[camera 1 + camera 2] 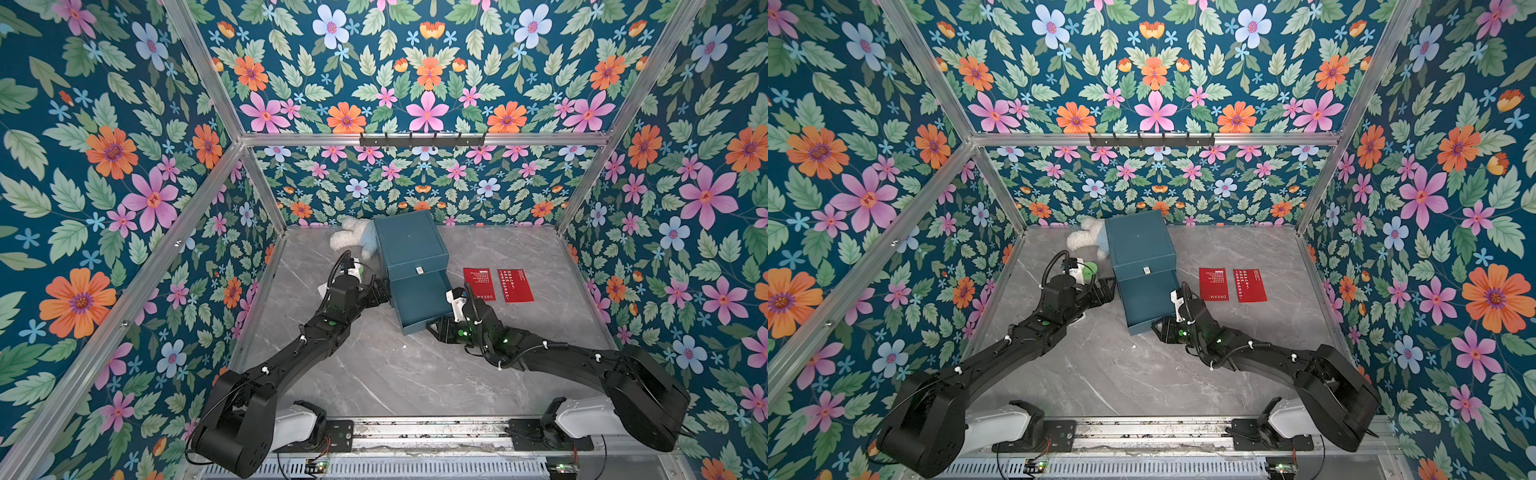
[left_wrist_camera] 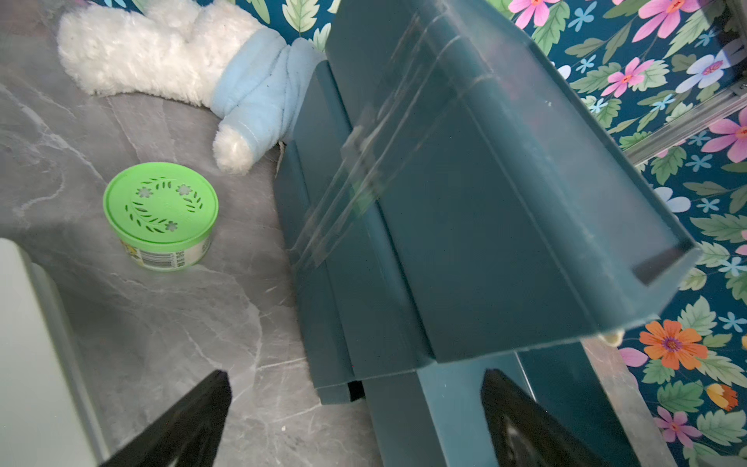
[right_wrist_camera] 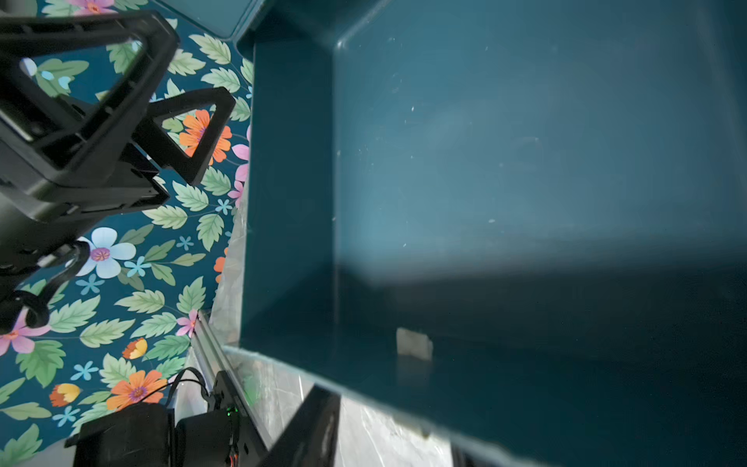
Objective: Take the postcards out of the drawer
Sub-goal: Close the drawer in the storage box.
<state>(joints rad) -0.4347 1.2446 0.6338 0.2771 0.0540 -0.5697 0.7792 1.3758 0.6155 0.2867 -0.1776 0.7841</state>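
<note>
Two red postcards (image 1: pixel 479 284) (image 1: pixel 515 285) lie flat on the table, to the right of the drawer, in both top views (image 1: pixel 1214 284) (image 1: pixel 1249 285). The teal drawer (image 1: pixel 419 303) stands pulled out of the teal cabinet (image 1: pixel 409 243). In the right wrist view its floor (image 3: pixel 525 161) is bare, with only a small white tab on the front wall. My right gripper (image 1: pixel 436 326) (image 3: pixel 386 444) is at the drawer's front right corner, fingers apart, holding nothing. My left gripper (image 1: pixel 380 291) (image 2: pixel 355 412) stands wide open against the drawer's left side.
A white and blue plush toy (image 1: pixel 353 241) (image 2: pixel 161 52) lies behind the cabinet on its left. A green round tin (image 2: pixel 161 214) sits near the left arm. A white block edge (image 2: pixel 24 343) is close to the left wrist. A hook rail (image 1: pixel 422 140) runs along the back wall.
</note>
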